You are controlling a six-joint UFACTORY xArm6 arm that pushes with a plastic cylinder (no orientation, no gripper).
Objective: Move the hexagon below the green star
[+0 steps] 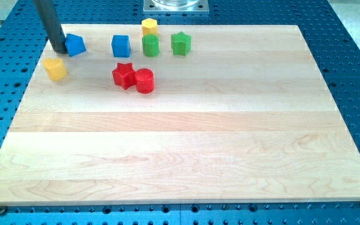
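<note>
Surface (186,156): pale wooden board, blocks clustered toward 11 and 12 o'clock.

Tip (60,50): rod end touching or just beside the blue block (75,45) at its 9 o'clock. No claw fitted, so no open or closed state to report.

Yellow hexagon (149,27): at the top edge, at 11 o'clock of the green star (180,44), just above the green cylinder (150,45).

Others: blue cube (120,45), yellow block (55,69), red star (124,75), red cylinder (144,81).

Risks: the hexagon's path down is blocked by the green cylinder; a straight push likely drags it along or knocks the star. The tip's route across probably disturbs the blue blocks.
</note>
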